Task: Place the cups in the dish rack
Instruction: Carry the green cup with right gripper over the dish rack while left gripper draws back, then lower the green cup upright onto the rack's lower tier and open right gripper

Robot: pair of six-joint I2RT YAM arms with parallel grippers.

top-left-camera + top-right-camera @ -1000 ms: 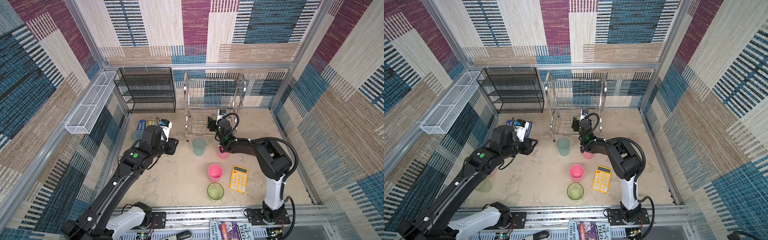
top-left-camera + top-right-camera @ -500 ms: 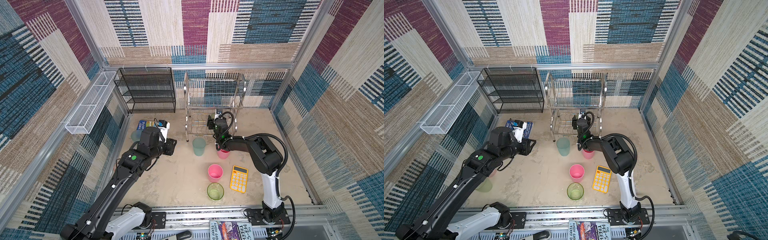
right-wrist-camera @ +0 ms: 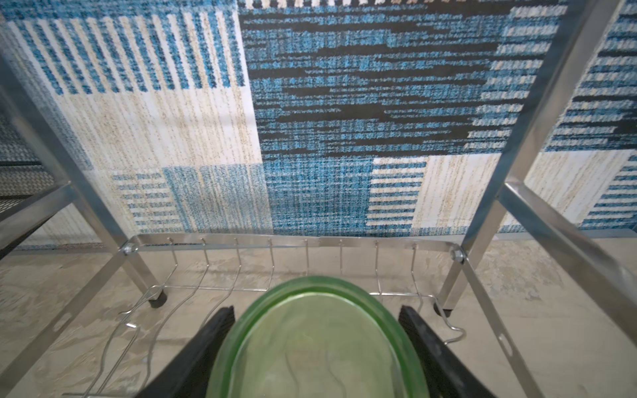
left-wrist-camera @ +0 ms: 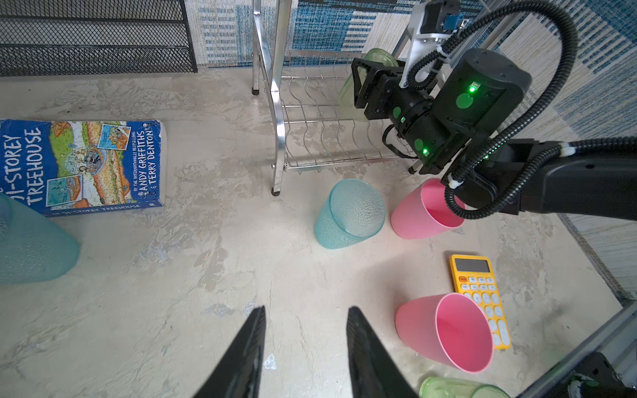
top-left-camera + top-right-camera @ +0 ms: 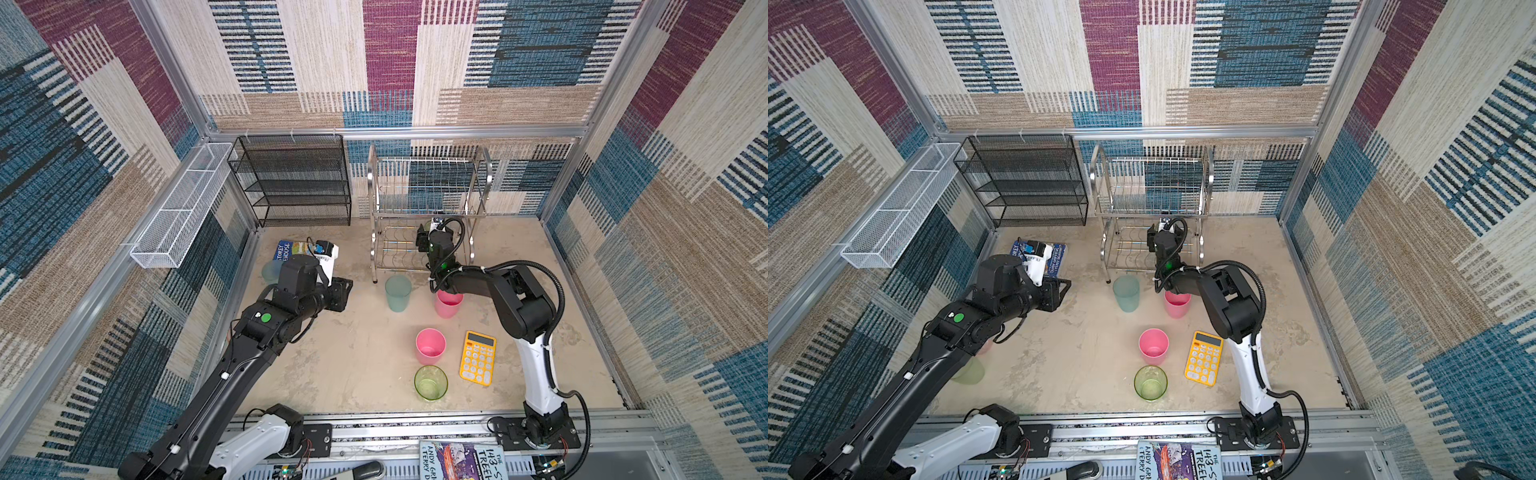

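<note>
Seemingly nothing racked yet; several cups point(image 5: 430, 347) stand outside. Right gripper point(image 3: 315, 310) grasps a green cup point(image 3: 320, 351) inside the dish rack point(image 4: 277, 113); left gripper point(image 4: 306, 310) gapes, empty.

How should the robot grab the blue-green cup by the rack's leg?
I'd pinch the teal cup across its wall near the rim, coming from its left in both top views. It stands upright, mouth up, with a pink cup close on its right.

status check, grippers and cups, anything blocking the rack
left gripper open, empty. right gripper shut on green cup, inside dish rack lower tier. teal cup and pink cup upright just in front of rack.
</note>
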